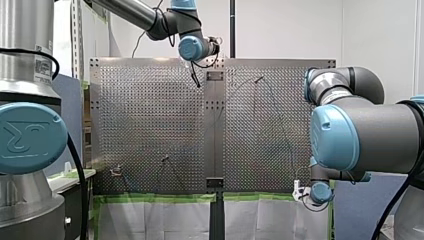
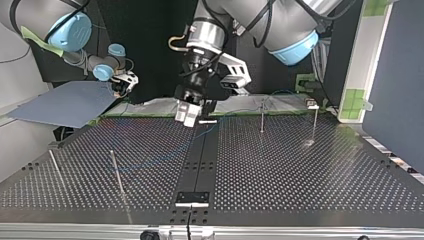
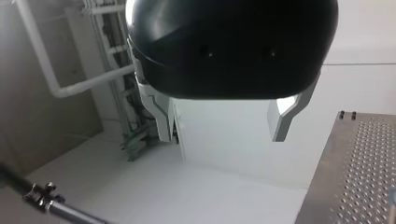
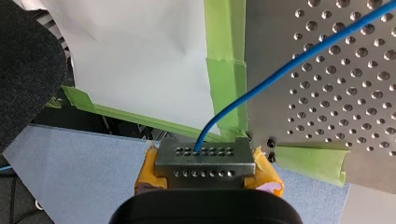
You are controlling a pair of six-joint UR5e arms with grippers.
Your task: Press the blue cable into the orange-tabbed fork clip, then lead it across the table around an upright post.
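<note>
Perforated table (image 1: 150, 125): my left gripper (image 3: 224, 138) hangs wide open, empty, over the front view's far middle. My right gripper (image 4: 205, 161), off the near right corner, grips a perforated metal block that the blue cable (image 4: 289, 60) runs into; a sharp pull may slip it free.

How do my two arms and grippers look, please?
Both arms are grey tubes with light-blue round joint caps: my left arm, my right arm. My left gripper has a black rounded body and pale angular fingers. My right gripper has a perforated metal block between orange-yellow pads.
</note>
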